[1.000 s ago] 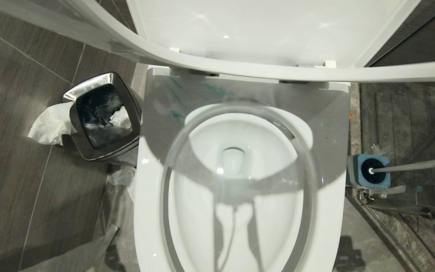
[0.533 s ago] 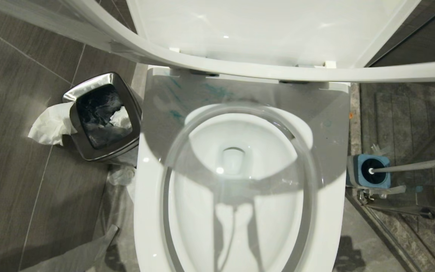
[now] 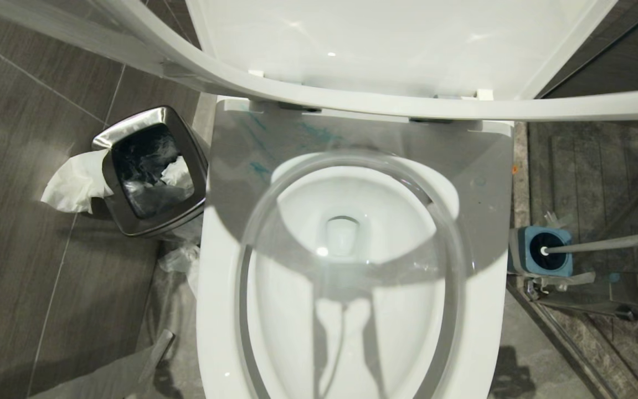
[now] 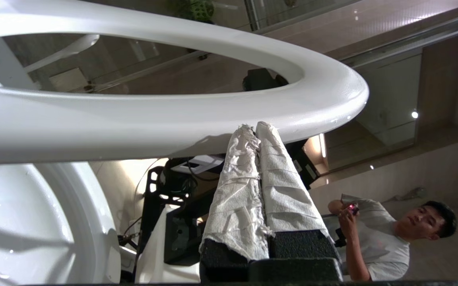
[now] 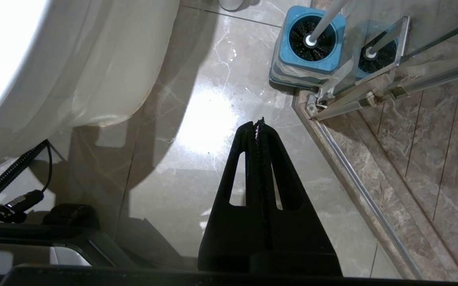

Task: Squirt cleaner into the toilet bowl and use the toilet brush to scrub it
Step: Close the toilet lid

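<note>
The toilet bowl fills the middle of the head view, its basin open, with the white seat and the lid raised above it at the far end. A few faint teal streaks mark the flat ledge behind the basin. To the left of the toilet a small steel bin stands on the grey tiled floor, with crumpled white paper hanging over its left rim. To the right, beside a glass shower partition, the toilet brush sits head down in its blue holder, the slim handle leaning away to the right. Neither arm shows in the head view. In the left wrist view the left tool has its two fingers pressed together with nothing between them; both fingers are wrapped in white paper towel, and their tips touch the underside of the raised seat's front rim. A person in a light shirt is visible in the background of that view, hands held together in front. In the right wrist view the right tool hangs over the floor beside the toilet's base, its black fingers fully closed and empty, well apart from the brush in its holder. The cleaner bottle appears in none of the views.
</note>
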Available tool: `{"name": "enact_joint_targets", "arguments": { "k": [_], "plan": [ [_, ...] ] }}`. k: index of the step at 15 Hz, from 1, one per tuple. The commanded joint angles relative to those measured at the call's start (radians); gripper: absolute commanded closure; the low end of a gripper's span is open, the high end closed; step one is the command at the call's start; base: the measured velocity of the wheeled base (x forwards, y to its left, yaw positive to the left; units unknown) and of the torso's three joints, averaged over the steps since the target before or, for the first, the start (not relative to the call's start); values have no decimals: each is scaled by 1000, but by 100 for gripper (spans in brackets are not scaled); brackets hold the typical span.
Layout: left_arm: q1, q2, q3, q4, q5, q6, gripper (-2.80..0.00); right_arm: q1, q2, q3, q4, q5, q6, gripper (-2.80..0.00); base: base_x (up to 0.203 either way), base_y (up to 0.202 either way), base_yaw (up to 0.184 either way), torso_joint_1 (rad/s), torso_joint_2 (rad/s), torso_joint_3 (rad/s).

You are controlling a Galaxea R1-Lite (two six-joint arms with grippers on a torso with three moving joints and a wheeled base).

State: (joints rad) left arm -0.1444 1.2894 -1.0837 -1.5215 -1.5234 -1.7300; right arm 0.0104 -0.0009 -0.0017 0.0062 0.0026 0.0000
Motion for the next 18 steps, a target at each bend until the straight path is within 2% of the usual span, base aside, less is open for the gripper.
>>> {"name": "enact_joint_targets", "arguments": {
  "k": [1,10,18],
  "plan": [
    [24,-33,27,-9,-7,-9,0,0,1,0,0,0,0,0,0,0,0,0,0,0],
    [17,-134,130,-9,-7,-23,0,0,1,0,0,0,0,0,0,0,0,0,0,0],
    [-102,-119,127,-9,-7,-18,0,0,1,0,0,0,0,0,0,0,0,0,0,0]
  ]
}}
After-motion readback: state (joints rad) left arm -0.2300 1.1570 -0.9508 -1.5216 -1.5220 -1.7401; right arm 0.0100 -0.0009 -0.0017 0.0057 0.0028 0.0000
